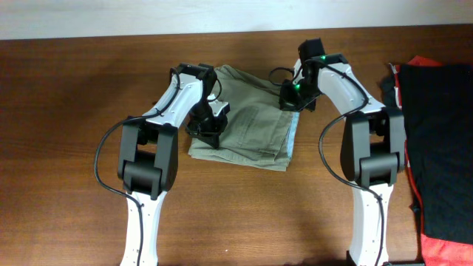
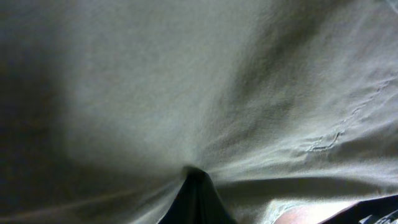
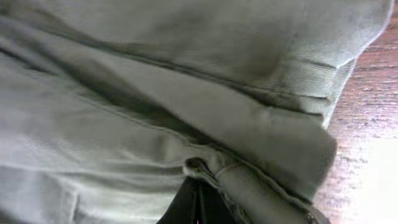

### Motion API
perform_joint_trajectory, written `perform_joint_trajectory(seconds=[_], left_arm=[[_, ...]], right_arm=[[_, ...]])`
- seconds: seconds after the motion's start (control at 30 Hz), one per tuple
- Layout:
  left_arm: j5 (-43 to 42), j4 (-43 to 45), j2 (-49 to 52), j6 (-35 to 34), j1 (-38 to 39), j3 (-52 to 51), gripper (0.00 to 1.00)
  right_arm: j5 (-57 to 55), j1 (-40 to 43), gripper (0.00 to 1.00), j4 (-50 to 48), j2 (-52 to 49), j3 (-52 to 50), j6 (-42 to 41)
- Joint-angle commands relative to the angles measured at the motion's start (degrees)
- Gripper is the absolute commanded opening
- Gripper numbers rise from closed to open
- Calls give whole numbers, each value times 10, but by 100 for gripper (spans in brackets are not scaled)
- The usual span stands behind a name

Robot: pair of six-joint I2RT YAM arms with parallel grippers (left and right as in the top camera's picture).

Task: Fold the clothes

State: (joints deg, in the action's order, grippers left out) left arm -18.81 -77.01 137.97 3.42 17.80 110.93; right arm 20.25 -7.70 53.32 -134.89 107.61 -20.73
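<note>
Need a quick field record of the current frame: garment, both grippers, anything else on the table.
garment: khaki shorts, mid-table, layered edges showing at the near right corner
left gripper: shut, pinching fabric at the shorts' left side
right gripper: shut, pinching a seamed edge at the shorts' far right side
other items: black garment lying over a red cloth at the table's right edge, apart from the shorts
surface: wooden table
</note>
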Motion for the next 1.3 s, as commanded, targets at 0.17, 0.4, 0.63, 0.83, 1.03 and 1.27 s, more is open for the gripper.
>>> perform_joint_trajectory(seconds=[0.17, 0.4, 0.63, 0.83, 1.03, 1.27], left_arm=[[23, 7, -1, -1, -4, -16, 7], [23, -30, -19, 6, -4, 80, 7], [97, -25, -46, 10, -5, 179, 73], [115, 2, -43, -1, -51, 183, 99], [-65, 20, -34, 71, -112, 156, 99], [-74, 63, -33, 75, -112, 69, 99]], right_arm=[[-158, -1, 4, 10, -2, 34, -29], [-158, -1, 4, 152, 38, 211, -28], [-122, -12, 99, 268, 40, 313, 68], [-177, 9, 99, 250, 40, 313, 68], [-182, 93, 99, 247, 40, 313, 68], [-182, 165, 99, 247, 40, 313, 68]])
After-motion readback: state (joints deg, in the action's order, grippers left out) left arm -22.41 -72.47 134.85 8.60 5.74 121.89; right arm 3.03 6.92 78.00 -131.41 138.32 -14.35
